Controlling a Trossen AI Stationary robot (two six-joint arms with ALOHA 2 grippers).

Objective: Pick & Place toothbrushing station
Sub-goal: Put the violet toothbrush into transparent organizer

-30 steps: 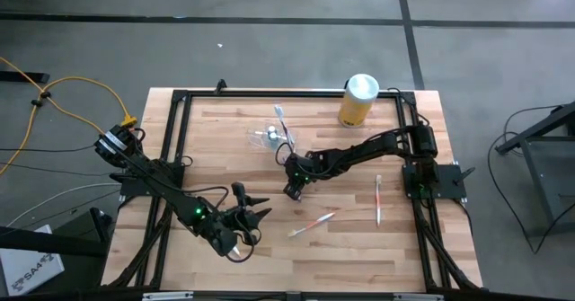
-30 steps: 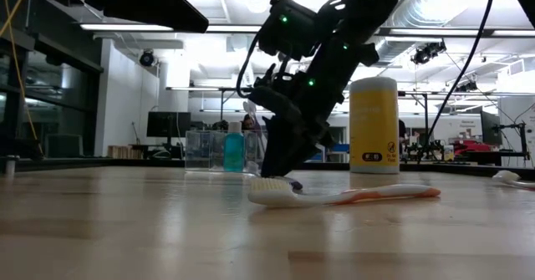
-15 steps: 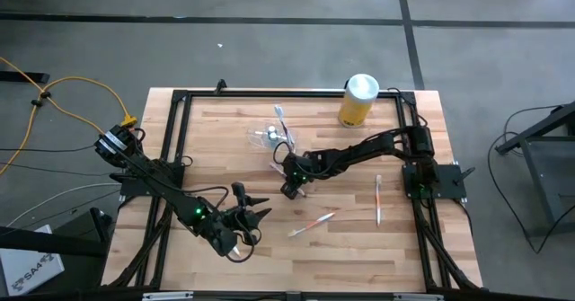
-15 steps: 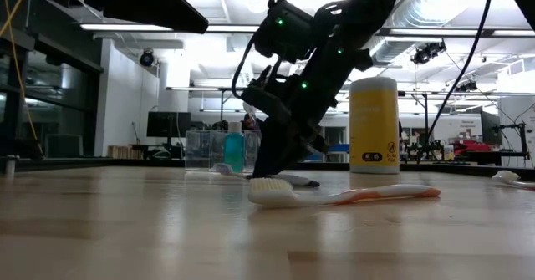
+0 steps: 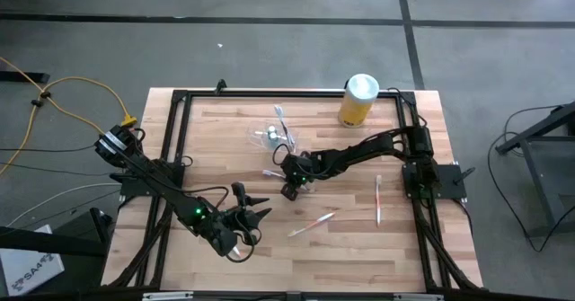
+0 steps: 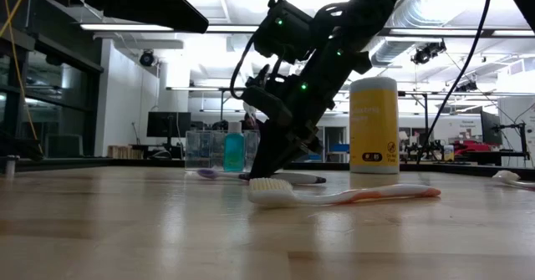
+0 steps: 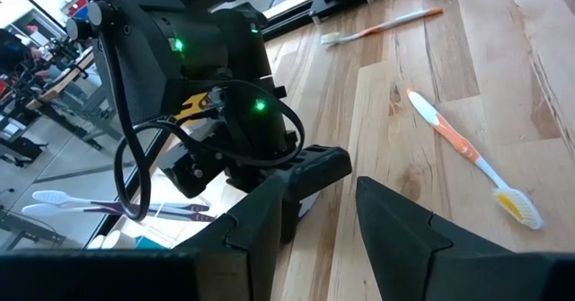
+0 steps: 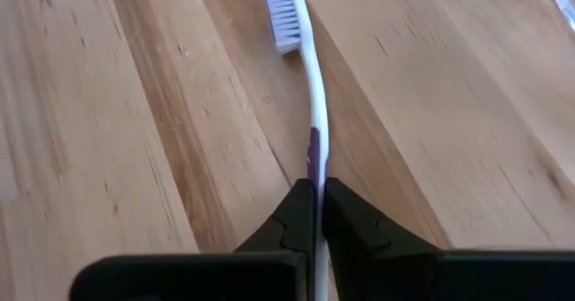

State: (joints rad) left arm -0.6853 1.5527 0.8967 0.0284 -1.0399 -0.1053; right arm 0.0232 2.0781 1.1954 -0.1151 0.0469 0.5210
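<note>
Your right claw [image 8: 316, 213] is now clamping the purple toothbrush [image 8: 310, 94], having just finished closing, so lifting comes next. The toothbrushing station [image 5: 267, 136] is sitting just beyond on the counter [image 5: 341, 247]. Your left claw [image 7: 319, 216] is waiting open near the front.

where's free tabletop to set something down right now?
Bare wood lies along the near edge, below the orange toothbrush, and in the far-left corner of the table. Crowded: the middle, where the right gripper pinches a purple toothbrush near the clear holder.
</note>
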